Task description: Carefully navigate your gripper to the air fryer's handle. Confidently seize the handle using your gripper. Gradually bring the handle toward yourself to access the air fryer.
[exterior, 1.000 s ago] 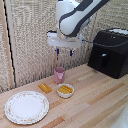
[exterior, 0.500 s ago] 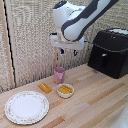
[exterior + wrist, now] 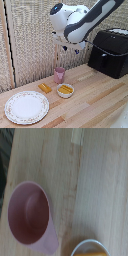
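The air fryer point(image 3: 111, 51) is a large black box at the exterior view's right, on the wooden table. Its handle point(image 3: 104, 61) is a short black bar sticking out of the front panel. My gripper point(image 3: 70, 49) hangs in the air to the exterior view's left of the air fryer, above the pink cup point(image 3: 60, 75). It is well apart from the handle. Its two small dark fingers stand apart and hold nothing. The wrist view shows no fingers, only the pink cup point(image 3: 30, 219) and the rim of a white bowl from above on the table.
A small white bowl point(image 3: 65, 90) with yellow food sits next to the cup, and its rim shows in the wrist view point(image 3: 90, 248). A yellow block point(image 3: 45, 88) and a patterned plate point(image 3: 26, 107) lie further to the exterior view's left. A woven screen stands behind.
The arm and gripper have shifted a little toward the exterior view's right, closer to the air fryer. Nothing on the table has moved.
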Available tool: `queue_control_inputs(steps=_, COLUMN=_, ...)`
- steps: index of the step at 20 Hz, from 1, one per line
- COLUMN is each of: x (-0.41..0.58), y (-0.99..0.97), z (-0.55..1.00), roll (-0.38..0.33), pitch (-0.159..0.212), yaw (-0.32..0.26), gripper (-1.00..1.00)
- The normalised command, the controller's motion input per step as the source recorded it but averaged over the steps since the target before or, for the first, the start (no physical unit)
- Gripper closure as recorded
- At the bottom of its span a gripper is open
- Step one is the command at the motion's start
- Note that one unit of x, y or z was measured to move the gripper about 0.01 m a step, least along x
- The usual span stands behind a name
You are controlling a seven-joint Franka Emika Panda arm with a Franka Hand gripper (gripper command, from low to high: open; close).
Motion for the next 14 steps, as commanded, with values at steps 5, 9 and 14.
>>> queue_control_inputs(steps=5, x=-0.292, y=-0.15, z=-0.24, roll=-0.361, pitch=-0.121, yaw=-0.033, gripper=-1.00)
queue_control_inputs(steps=9, x=-0.173, y=-0.28, z=-0.39, roll=-0.333, pitch=-0.084, yaw=-0.033, gripper=-1.00)
queue_control_inputs(steps=14, x=-0.050, y=-0.34, z=-0.43, roll=-0.314, pitch=-0.074, yaw=-0.007, gripper=-1.00)
